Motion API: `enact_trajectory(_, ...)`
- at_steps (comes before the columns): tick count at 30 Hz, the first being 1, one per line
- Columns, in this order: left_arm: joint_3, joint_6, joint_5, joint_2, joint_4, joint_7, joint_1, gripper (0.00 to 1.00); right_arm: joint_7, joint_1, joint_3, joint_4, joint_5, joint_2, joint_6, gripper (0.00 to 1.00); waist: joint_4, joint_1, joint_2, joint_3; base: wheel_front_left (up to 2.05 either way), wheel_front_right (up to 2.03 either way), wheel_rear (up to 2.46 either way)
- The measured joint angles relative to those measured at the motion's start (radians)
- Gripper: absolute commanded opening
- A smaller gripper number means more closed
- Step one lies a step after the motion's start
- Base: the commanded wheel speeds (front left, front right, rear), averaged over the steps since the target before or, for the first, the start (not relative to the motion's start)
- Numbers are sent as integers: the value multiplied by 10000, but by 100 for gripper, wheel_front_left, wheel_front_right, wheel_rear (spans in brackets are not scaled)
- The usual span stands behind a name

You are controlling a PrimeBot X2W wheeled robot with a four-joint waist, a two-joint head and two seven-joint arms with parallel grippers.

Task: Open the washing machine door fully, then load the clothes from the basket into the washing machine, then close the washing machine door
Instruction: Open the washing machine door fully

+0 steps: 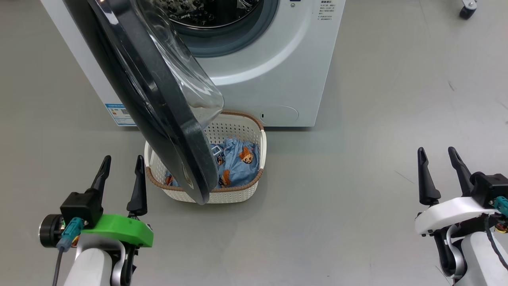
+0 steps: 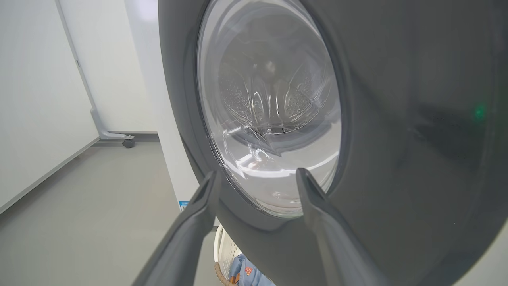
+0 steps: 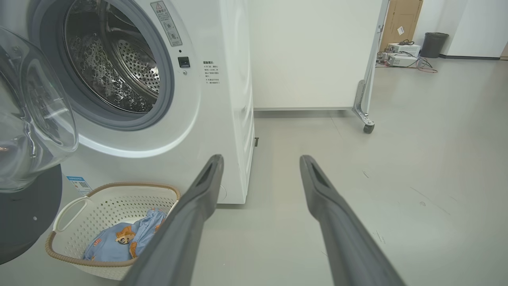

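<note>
Head view has the washing machine door swung partway out over the basket on the floor before the washing machine, clothes not yet loaded, left gripper and right gripper both spread wide, empty

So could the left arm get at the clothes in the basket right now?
Probably not directly: the open washing machine door hangs over the left part of the basket, between the left gripper and the clothes. The basket's right side looks free.
</note>
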Motion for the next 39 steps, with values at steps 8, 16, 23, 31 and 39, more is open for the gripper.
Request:
enact_trajectory(8, -50, 0, -2, 0, 2, 0, -2, 100, 0, 0, -58, 88, -73, 12, 81, 100, 28, 0, 0, -19, 0, 0, 0)
enact_trajectory(16, 167, 0, -27, -12, -362, 0, -30, 0, 0, 0, -171, 138, -75, 56, 117, 100, 71, 0, 0, -26, 0, 0, 0)
enact_trajectory(23, 201, -2, 0, 6, -1189, 0, -500, 0, 0, -1, -224, 205, -73, 184, 219, 100, 149, 0, 0, -50, 0, 0, 0)
enact_trajectory(31, 198, 0, 58, 15, -2635, -12, -1136, 0, 0, -3, -247, 255, -171, 228, 326, 100, 219, 0, 0, -126, 0, 0, 0)
enact_trajectory(39, -1135, 0, 251, 514, -4286, -54, -2224, 0, 0, -3, -242, 376, -251, 313, 355, 100, 201, 0, 0, -244, 0, 0, 0)
